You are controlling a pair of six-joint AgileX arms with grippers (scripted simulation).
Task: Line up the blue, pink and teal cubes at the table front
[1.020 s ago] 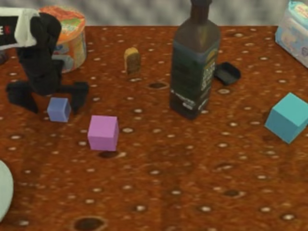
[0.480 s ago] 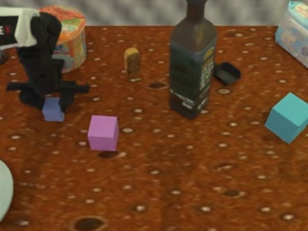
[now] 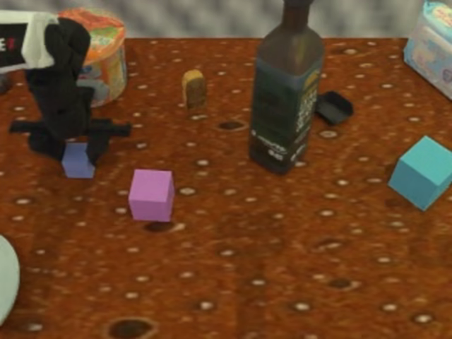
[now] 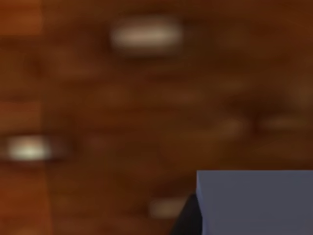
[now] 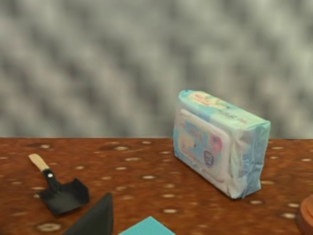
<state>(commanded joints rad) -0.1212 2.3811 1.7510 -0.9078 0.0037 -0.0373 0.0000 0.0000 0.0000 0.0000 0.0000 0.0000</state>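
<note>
One blue cube (image 3: 78, 162) between left end effector (image 3: 69, 145) fingers (pinched)

Blue cube (image 4: 254, 201) close up on mottled table (image 4: 122, 107).

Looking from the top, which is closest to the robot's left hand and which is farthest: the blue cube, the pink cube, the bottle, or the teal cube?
From the left hand:
1. Blue cube, right at the hand, far left.
2. Pink cube, a little to its right.
3. Bottle, mid-table.
4. Teal cube, far right.

matte black left gripper (image 3: 70, 145) on a white arm segment (red and black lettering)
</note>
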